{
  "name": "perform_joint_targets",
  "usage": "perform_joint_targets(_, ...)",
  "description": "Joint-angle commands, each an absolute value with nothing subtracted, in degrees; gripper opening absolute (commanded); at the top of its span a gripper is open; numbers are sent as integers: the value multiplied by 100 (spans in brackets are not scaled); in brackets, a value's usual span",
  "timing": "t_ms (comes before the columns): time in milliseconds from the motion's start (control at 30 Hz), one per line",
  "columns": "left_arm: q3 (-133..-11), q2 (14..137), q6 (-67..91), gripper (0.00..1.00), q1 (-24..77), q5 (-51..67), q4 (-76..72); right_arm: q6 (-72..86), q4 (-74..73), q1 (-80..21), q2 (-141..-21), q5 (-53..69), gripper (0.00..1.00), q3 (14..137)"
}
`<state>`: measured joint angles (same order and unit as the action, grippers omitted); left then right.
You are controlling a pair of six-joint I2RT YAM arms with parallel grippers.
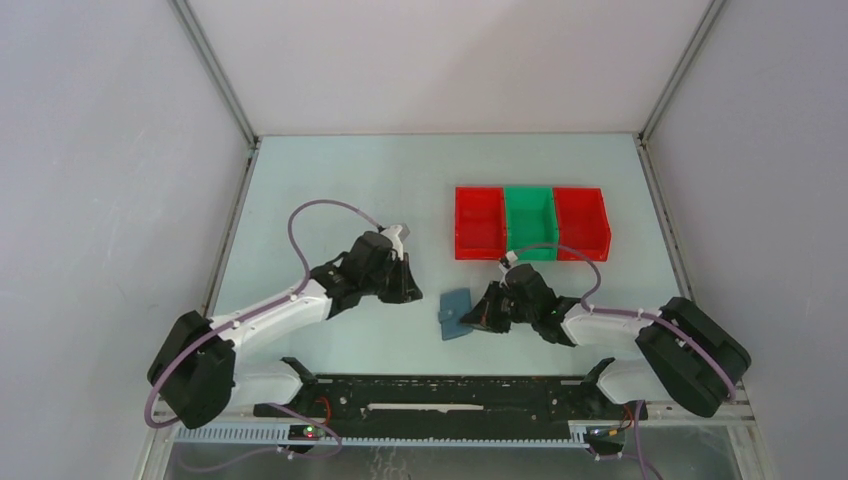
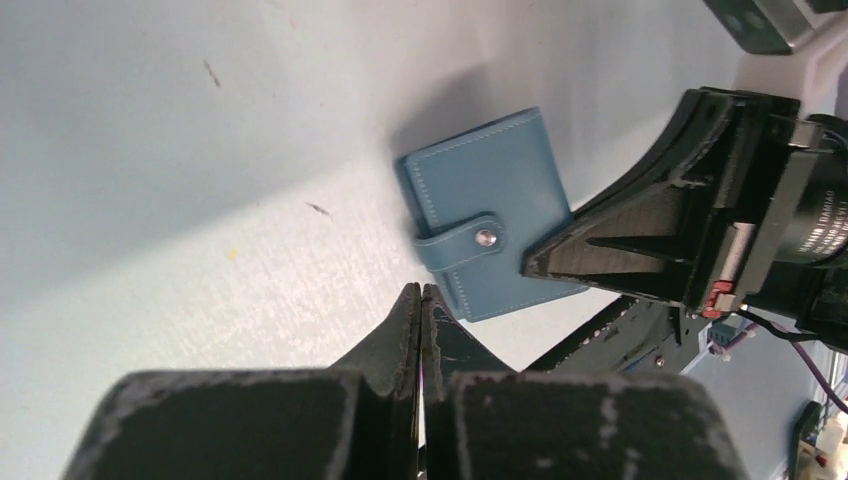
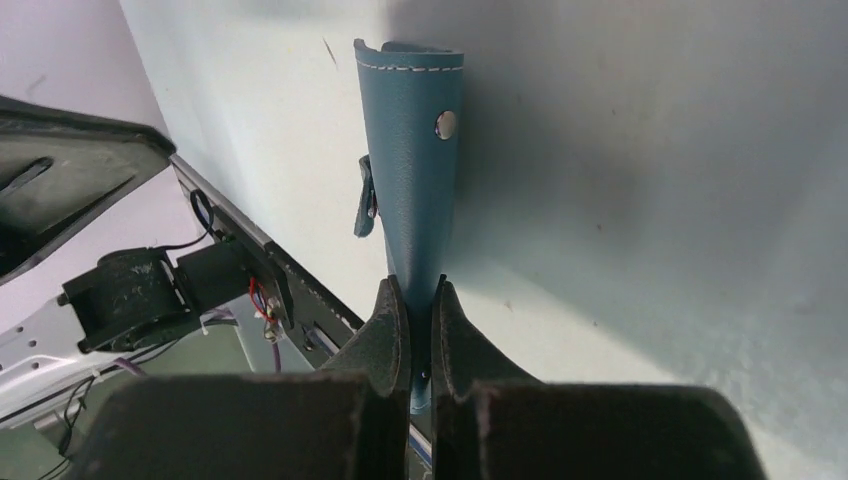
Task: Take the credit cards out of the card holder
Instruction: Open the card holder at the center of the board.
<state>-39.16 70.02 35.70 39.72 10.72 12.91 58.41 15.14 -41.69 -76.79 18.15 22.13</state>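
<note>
The blue-teal card holder (image 1: pixel 455 314) is folded shut, its snap strap fastened, and shows in the left wrist view (image 2: pixel 490 215) and the right wrist view (image 3: pixel 418 150). My right gripper (image 1: pixel 483 312) is shut on the card holder's edge (image 3: pixel 412 292) and holds it tilted on the table. My left gripper (image 1: pixel 404 283) is shut and empty, its tips (image 2: pixel 420 292) just left of the card holder, apart from it. No credit cards show; they are hidden or out of view.
Three joined plastic bins stand behind the right gripper: red (image 1: pixel 480 222), green (image 1: pixel 529 220), red (image 1: pixel 581 222). The black rail (image 1: pixel 440 392) runs along the table's near edge. Walls close in the left, right and back.
</note>
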Motion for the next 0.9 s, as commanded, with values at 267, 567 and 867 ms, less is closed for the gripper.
perform_joint_targets(267,-4766,7486,3565,42,4780,61,1883,5880,984,-4159,-6949,1162,0,2012)
perform_joint_targets(567,-5637,8434,3708,63,5651,-409,1971,5966,940,-4174,-6877,1089,0,2062)
perform_joint_targets(867,-6084,9332,3877,52,5889,-734,1970,5961,955,-4184,-6885,1121,0,2101)
